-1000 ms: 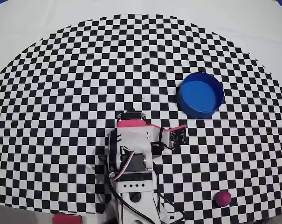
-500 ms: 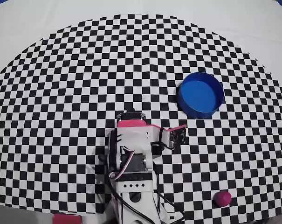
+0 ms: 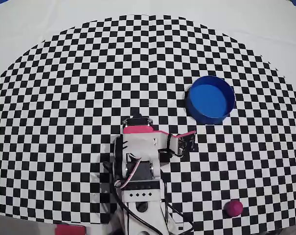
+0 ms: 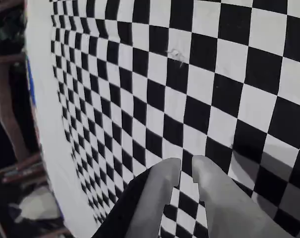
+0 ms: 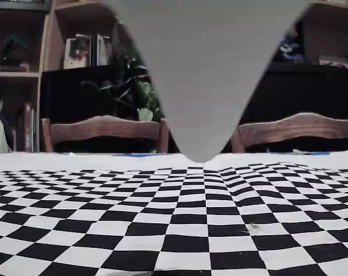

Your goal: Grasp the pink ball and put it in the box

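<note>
Pincer: in the wrist view the gripper (image 4: 186,168) shows two pale grey fingers (image 4: 214,198) coming up from the lower edge, their tips almost together with only a thin slit between them. Nothing is held; only checkered cloth shows through the slit.
Pincer height: the fingertips hang above the cloth without touching it, and a soft grey shadow lies on the squares just to their right in the wrist view.
Arm: in the overhead view the white robot arm (image 3: 138,166) with pink panels sits folded near the lower middle of the cloth, its base at the bottom edge. The pincer itself is hidden under the arm's body in that view.
Cloth: a black-and-white checkered cloth (image 3: 89,88) with a rounded far edge covers the table.
Box: the round blue box (image 3: 210,99) stands upright on the cloth, up and to the right of the arm in the overhead view, apart from it. Its inside looks bare.
Pink ball: the pink ball (image 3: 233,208) rests on the cloth well to the right of the arm's base and far below the box in the overhead view, near the cloth's lower right edge. It touches neither arm nor box.
Fixed view: a blurred grey wedge (image 5: 202,75) hangs down from the top, close to the lens; behind the cloth stand wooden chairs (image 5: 104,129) and shelves (image 5: 24,69).
</note>
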Motion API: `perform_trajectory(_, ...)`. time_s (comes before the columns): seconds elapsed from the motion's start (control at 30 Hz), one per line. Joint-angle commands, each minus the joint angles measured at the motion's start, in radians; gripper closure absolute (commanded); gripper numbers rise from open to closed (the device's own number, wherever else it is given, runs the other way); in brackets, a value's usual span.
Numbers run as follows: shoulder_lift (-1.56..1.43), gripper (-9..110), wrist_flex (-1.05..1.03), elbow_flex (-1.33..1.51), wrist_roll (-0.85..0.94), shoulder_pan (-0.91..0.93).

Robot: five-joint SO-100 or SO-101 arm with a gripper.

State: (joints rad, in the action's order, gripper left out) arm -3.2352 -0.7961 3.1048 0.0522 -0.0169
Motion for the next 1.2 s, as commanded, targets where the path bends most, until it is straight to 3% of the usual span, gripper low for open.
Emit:
perform_trajectory(0.0,-0.017,101,-0.006,0.008,0.006,0.002)
perform_trajectory(0.97,-0.014,101,-0.005,0.008,0.006,0.002)
perform_trajectory(1.17,-0.009,101,0.081,0.008,0.008,0.003)
